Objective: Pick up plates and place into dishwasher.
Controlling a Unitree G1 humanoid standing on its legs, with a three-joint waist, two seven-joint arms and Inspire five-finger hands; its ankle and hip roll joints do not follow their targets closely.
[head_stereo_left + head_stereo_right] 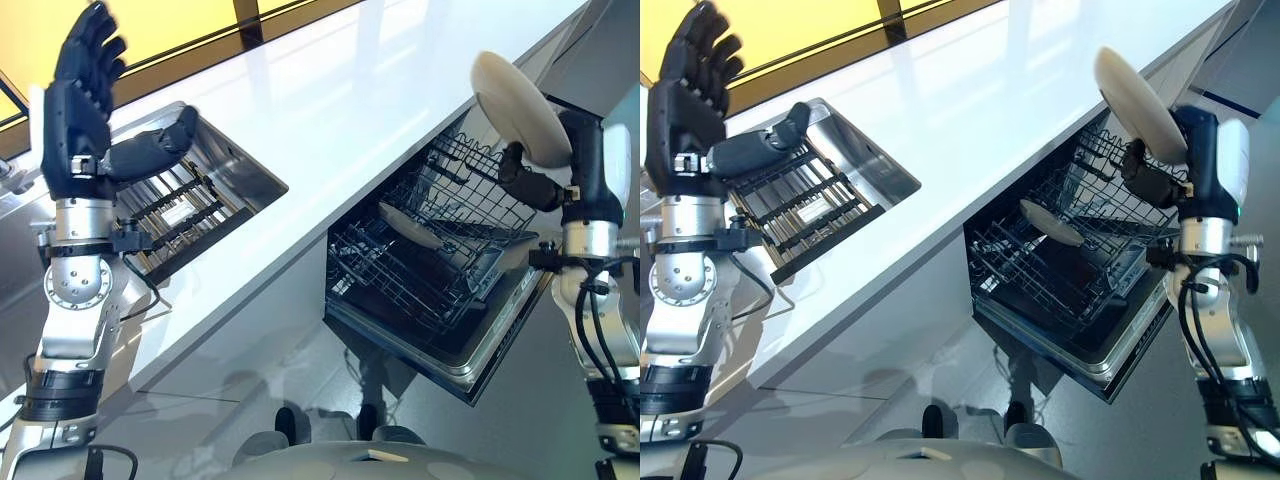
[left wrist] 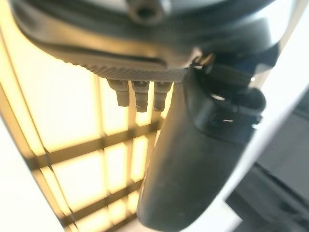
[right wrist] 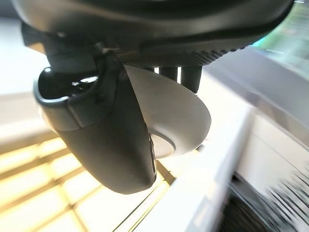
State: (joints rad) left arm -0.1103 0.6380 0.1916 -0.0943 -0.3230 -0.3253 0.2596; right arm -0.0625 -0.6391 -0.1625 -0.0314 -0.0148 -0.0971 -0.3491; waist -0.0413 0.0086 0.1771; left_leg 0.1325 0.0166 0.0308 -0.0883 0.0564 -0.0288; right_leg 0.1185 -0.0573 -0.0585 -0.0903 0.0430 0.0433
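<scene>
My right hand (image 1: 560, 175) is shut on a cream plate (image 1: 518, 105), held tilted on edge above the right end of the open dishwasher (image 1: 440, 330). In the right wrist view the thumb (image 3: 113, 140) presses the plate (image 3: 176, 118) against the fingers. A second plate (image 1: 410, 226) lies slanted in the dishwasher's black wire rack (image 1: 420, 260). My left hand (image 1: 85, 110) is raised over the sink (image 1: 225, 165) at the left, fingers straight and thumb out, holding nothing.
A long white counter (image 1: 330, 110) runs diagonally between sink and dishwasher. A black slatted rack (image 1: 175, 210) sits in the sink. The lowered dishwasher door (image 1: 470, 365) juts out toward the floor.
</scene>
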